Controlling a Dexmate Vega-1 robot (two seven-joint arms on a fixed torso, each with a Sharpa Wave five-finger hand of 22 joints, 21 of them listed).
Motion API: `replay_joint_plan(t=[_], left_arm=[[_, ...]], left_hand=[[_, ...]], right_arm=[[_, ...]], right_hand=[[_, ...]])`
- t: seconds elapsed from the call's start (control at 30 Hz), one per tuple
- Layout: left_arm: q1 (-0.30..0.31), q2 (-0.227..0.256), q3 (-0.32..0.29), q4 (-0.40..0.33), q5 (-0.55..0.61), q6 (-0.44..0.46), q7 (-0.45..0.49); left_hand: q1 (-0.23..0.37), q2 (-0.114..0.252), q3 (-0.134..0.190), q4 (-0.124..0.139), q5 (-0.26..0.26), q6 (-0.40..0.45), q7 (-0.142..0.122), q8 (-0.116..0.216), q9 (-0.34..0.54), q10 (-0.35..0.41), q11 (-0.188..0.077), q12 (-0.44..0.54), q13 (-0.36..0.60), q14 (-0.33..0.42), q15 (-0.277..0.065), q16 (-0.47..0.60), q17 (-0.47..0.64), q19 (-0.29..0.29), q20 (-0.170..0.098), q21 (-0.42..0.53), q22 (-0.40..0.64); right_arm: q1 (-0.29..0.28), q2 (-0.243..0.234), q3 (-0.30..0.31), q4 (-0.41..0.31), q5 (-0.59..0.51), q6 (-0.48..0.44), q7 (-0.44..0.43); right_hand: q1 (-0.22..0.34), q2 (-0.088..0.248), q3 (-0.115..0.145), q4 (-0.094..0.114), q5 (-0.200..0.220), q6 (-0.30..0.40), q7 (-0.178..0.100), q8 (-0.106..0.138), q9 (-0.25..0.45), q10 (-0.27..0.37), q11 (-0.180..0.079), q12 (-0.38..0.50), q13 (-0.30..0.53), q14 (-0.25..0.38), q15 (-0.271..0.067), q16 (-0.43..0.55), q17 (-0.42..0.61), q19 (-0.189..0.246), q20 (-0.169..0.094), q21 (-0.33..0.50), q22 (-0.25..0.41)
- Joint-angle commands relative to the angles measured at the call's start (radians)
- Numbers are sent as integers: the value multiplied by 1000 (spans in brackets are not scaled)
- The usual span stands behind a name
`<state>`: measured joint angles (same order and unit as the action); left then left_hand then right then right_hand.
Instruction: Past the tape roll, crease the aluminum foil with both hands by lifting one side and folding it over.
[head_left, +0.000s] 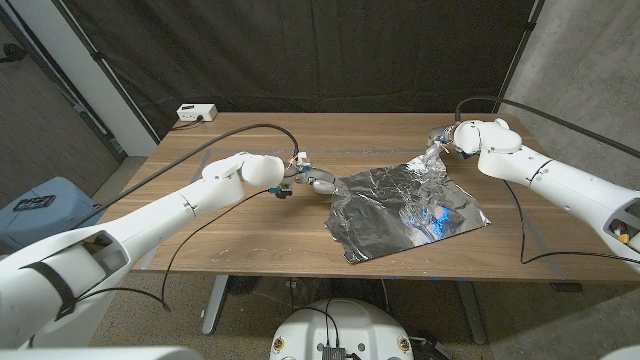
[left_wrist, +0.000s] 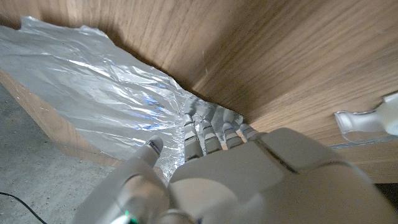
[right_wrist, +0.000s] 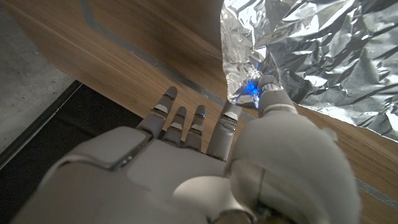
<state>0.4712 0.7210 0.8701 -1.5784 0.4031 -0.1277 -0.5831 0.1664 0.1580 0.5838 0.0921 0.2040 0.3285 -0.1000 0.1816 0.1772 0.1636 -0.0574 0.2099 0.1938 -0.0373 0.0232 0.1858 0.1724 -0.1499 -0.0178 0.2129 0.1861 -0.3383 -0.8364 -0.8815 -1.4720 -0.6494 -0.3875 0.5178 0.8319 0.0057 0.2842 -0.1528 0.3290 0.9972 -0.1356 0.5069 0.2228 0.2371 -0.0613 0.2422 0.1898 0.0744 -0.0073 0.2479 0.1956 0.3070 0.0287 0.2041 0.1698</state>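
The aluminum foil (head_left: 400, 208) lies crinkled on the wooden surface (head_left: 250, 235), right of centre in the head view, with its near corner close to the front edge and its right corner pointing toward the surface's right side. Its far right corner is raised off the wood and bunched.

The right hand (head_left: 447, 140) is at that raised corner. In the right wrist view, the thumb reaches the lifted foil (right_wrist: 292, 56) corner, while the four fingers (right_wrist: 180, 121) lie side by side and extend over bare wood toward the surface's edge. A dark floor area lies beyond that edge.

The left hand (head_left: 312, 182) is at the foil's left edge. In the left wrist view, its fingertips (left_wrist: 205, 127) rest on the crumpled foil (left_wrist: 93, 87) margin and the thumb lies alongside on the sheet; I cannot tell whether it grips the foil or merely presses on it.

Open wood remains across the left half of the surface and along the far edge behind the foil. A black cable (head_left: 190, 160) arcs over the left arm; another black cable (head_left: 520, 225) trails across the wood by the right arm. A small white box (head_left: 196, 113) sits at the far left corner.
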Motion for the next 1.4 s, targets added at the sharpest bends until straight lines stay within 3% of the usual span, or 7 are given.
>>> replay_joint_plan(t=[0.03,0.6,1.4], left_arm=[[-9,-8,6,26,-6,-28,0],[-13,-11,11,33,-5,-32,-7],[-14,-13,15,38,-1,-36,-6]], left_hand=[[12,-4,6,-5,5,5,-5,4,2,4,4,6,2,5,-3,1,0,7,0,6,1],[20,-7,15,-18,5,4,-4,3,2,6,3,7,2,15,-5,2,0,13,1,7,1],[26,-10,22,-30,4,2,-7,3,3,8,3,7,2,20,-4,1,0,17,0,7,1]], right_arm=[[4,1,2,-22,-21,-6,26],[2,-6,7,-43,-42,3,42],[-3,-32,40,-154,-101,-32,118]], right_hand=[[9,2,-2,2,1,9,-2,5,-1,11,0,-5,0,16,-1,6,3,10,0,4,4],[13,7,-11,8,-2,26,-7,4,-11,49,-2,-6,0,49,-16,14,4,33,-1,7,4],[17,13,-19,11,-5,36,0,1,-18,63,3,-14,0,58,-18,13,5,35,-3,2,4]])
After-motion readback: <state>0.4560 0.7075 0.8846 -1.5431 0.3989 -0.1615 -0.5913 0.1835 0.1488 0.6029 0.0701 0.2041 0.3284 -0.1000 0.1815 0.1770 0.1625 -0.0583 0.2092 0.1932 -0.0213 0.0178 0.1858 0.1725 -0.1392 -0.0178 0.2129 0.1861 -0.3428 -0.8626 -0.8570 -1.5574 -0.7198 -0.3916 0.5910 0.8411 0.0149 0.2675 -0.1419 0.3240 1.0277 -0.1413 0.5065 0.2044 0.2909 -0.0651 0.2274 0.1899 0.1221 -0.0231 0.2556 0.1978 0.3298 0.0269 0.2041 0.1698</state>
